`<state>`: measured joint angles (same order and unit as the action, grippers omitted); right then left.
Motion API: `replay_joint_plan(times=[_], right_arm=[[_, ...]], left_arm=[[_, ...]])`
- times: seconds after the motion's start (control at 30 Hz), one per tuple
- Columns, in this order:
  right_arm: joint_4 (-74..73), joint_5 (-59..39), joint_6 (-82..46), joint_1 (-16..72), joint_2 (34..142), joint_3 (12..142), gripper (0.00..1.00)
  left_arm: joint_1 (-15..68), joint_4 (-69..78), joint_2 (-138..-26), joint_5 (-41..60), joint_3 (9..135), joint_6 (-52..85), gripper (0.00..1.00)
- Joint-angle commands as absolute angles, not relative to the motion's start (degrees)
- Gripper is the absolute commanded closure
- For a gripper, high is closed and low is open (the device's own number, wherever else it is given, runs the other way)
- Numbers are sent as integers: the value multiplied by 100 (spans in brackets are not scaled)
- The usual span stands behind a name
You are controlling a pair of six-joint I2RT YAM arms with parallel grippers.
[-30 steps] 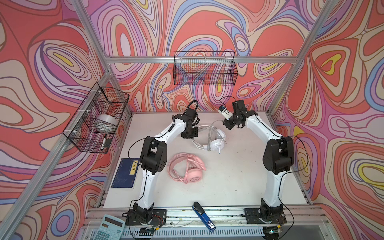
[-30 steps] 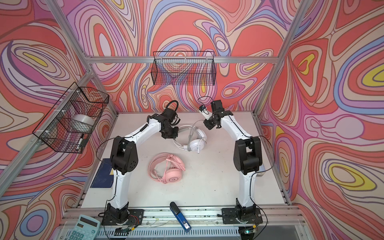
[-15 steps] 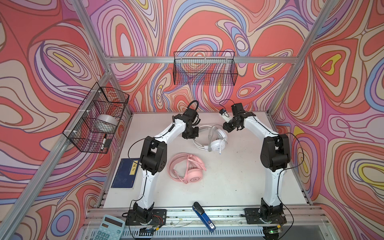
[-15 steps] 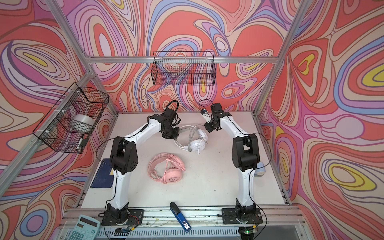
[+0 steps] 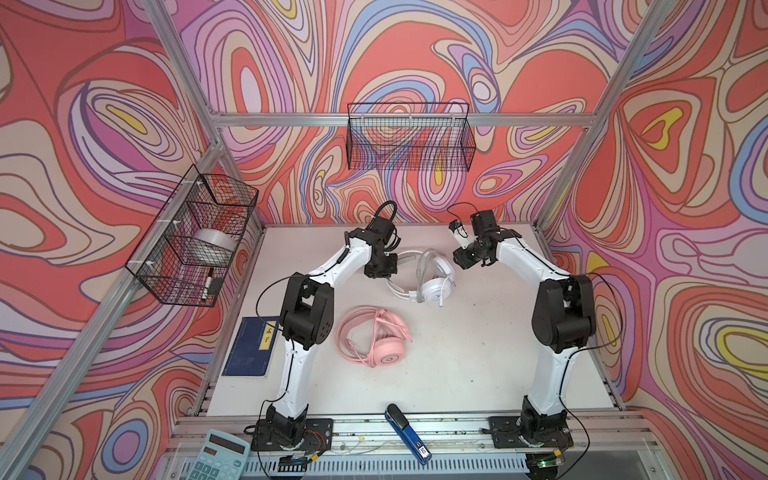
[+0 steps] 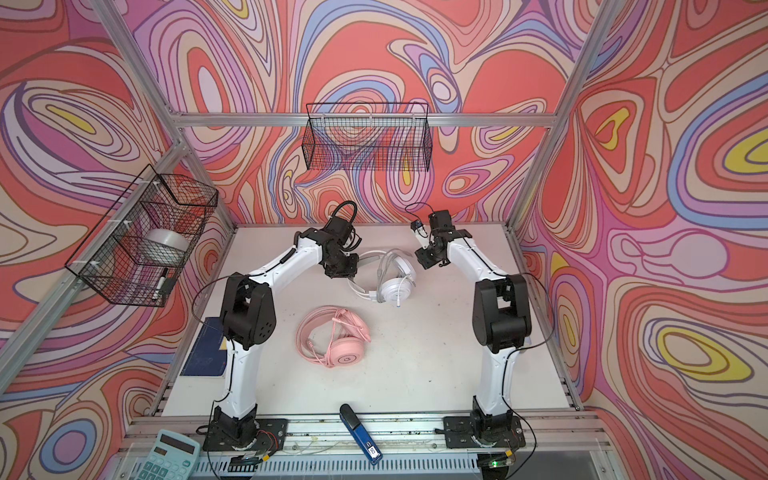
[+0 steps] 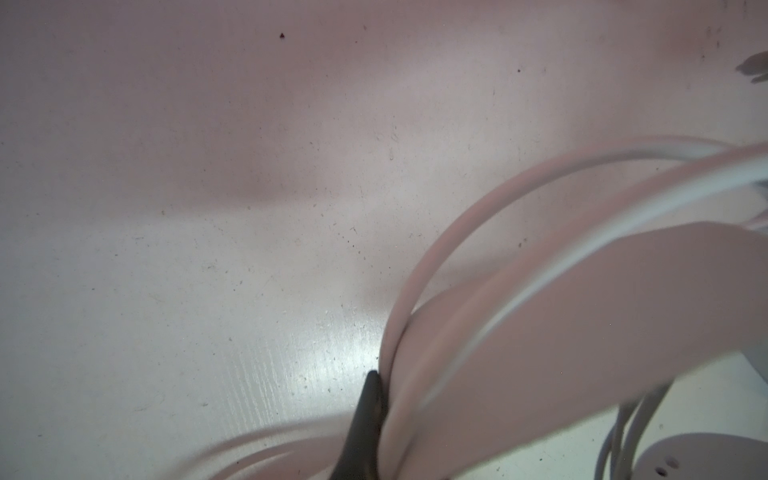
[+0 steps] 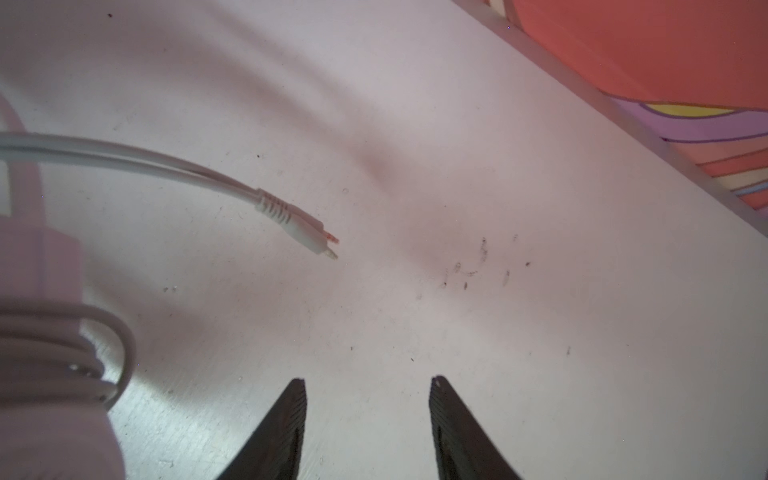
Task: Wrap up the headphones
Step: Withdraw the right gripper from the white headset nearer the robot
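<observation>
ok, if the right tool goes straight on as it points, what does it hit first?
Probably bare table; the right tool is open and empty, and the plug lies off that line.

White plastic over-ear headset [image 5: 436, 289], grey cable: earcup down, headband tilted up, cable looped round it, plug end loose. Pink plastic over-ear headset [image 5: 388, 355]: lies flat nearer front, pink cable bundled across headband.

Robot test booth, not a home or shop: my two arms [image 5: 305, 309] are bolted to a metal rail [image 5: 457, 424] along the front edge of a white table [image 5: 457, 365], boxed in by aluminium framing [image 5: 291, 120] and swirl-printed backdrop walls [image 5: 415, 50], one wire basket [image 5: 409, 141] hung ahead of my arms, another wire basket [image 5: 191, 245] to their left
</observation>
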<state>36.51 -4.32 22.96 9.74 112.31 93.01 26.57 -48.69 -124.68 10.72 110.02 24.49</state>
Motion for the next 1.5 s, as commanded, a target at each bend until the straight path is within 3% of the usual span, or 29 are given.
replay_joint_plan(times=[0.0, 0.1, 0.23, 0.3, 0.9, 1.07, 1.47], right_arm=[[3068, -40, 1990, 923, 10617, 8948, 46], [2758, 84, 1860, 923, 10185, 8618, 38], [2246, 305, 1593, 923, 9365, 8041, 19], [1986, 299, 1559, 924, 8936, 7688, 2], [1208, -739, 110, 923, 5729, 4652, 1], [1040, -631, 88, 925, 4992, 4072, 1], [1180, -565, -54, 924, 4926, 3832, 2]], left_arm=[[2612, -4871, -12298, 1233, 11162, 2625, 100], [2592, -4781, -12274, 1094, 11105, 2737, 100], [2570, -4670, -12295, 938, 11084, 2932, 100], [2573, -4666, -12330, 764, 11149, 3015, 100], [2468, -4412, -13074, 582, 11562, 3673, 100], [2461, -4359, -13217, 610, 11582, 3689, 97], [2452, -4318, -13412, 554, 11502, 3866, 82]])
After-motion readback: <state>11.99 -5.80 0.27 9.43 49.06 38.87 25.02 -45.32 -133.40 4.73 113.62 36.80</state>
